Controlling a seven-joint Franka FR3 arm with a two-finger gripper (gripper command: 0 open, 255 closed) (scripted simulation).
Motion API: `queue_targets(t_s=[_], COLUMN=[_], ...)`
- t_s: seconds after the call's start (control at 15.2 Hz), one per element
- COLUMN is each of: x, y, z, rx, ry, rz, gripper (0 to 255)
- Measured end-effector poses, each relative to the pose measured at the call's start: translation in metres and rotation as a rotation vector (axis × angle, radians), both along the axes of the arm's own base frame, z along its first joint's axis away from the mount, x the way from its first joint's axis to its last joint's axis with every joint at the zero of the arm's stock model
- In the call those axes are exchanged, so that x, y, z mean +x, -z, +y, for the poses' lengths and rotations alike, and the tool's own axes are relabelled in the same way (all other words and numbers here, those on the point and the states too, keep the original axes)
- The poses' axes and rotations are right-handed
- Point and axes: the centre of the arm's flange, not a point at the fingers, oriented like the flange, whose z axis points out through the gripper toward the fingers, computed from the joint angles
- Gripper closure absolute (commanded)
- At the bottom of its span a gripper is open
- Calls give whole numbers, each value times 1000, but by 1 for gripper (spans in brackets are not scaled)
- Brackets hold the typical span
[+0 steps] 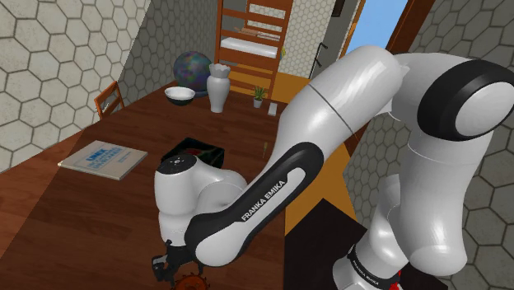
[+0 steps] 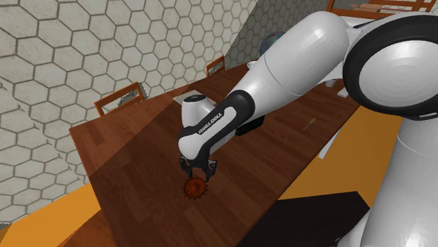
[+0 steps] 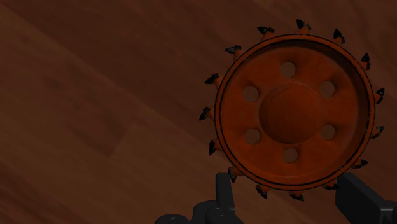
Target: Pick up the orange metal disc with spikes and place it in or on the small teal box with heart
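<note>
The orange disc [image 3: 292, 111] has a raised hub, a ring of holes and dark-tipped spikes around its rim. It lies flat on the brown wooden table [image 2: 133, 140], near the table's near end in the shoulder view [image 1: 189, 283]. My gripper [image 2: 197, 168] hangs just above the disc [image 2: 195, 188], open. Its two black fingers [image 3: 222, 189] stand apart on either side of the disc's edge without touching it. The small box [image 1: 194, 154] looks dark here and sits further up the table, partly behind the arm [image 2: 250, 127].
A pale book [image 1: 103, 158] lies at the shoulder view's left of the box. At the table's far end stand a white vase [image 1: 217, 87], a bowl [image 1: 179, 94], a dark globe [image 1: 192, 67] and a small plant [image 1: 259, 95]. Chairs [image 2: 119, 97] line the wall side.
</note>
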Motion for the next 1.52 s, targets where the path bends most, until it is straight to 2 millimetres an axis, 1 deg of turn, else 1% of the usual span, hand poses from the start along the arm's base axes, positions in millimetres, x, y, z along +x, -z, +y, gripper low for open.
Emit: queue_targets(t_s=[0.07, 0.66, 1.52], x=[0, 1, 0], y=[-2, -46, -116], z=[0, 0, 0], rx=[0, 0, 0], ry=[0, 0, 0], rz=[0, 0, 0], gripper=[255, 255, 255])
